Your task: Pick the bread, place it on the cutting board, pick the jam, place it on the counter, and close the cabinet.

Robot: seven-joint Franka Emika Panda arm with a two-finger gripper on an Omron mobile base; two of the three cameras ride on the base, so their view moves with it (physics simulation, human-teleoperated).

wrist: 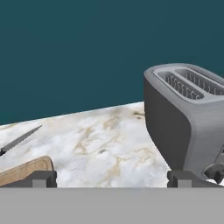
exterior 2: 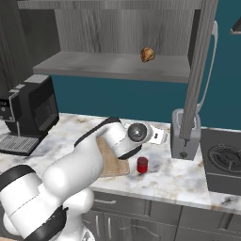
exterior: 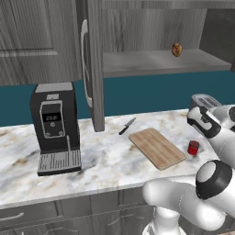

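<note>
The bread (exterior: 176,49) (exterior 2: 148,54) sits on the lower shelf of the open cabinet (exterior: 151,62), whose doors (exterior: 94,64) (exterior 2: 197,70) stand swung out. On the counter (exterior: 105,160) lies the cutting board (exterior: 157,148), bare; the arm partly covers it (exterior 2: 110,164) in the right base view. The red jam (exterior: 193,147) (exterior 2: 142,164) stands on the marble just right of the board. My gripper (wrist: 111,178) (exterior 2: 162,136) hovers low over the counter above the jam and faces the wall. It is open, with nothing between its fingertips.
A grey toaster (wrist: 183,113) (exterior 2: 185,136) stands close on the gripper's right. A knife (exterior: 127,126) (wrist: 19,139) lies behind the board. A coffee machine (exterior: 54,124) occupies the left counter, and a stove (exterior 2: 223,160) lies beyond the toaster.
</note>
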